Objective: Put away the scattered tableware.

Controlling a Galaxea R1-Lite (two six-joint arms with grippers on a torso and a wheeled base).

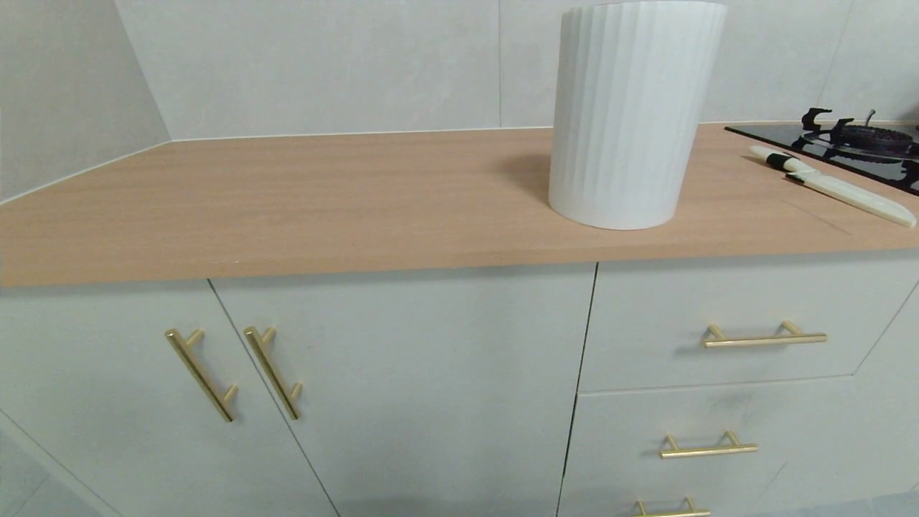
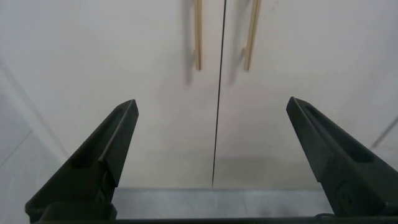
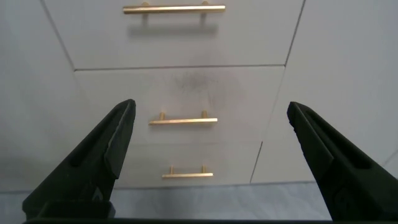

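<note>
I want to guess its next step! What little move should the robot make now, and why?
Probably lift the right gripper up toward the knife on the countertop. That knife lies loose to the right of the white ribbed container, while this gripper and the left gripper are open and empty, low before the drawers and cabinet doors.

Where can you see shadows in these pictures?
Head view: the white ribbed container throws a soft shadow onto the wooden countertop on its left side. Left wrist view: each gold door handle has a faint shadow beside it. Right wrist view: a faint shadow lies just under a gold drawer handle.
</note>
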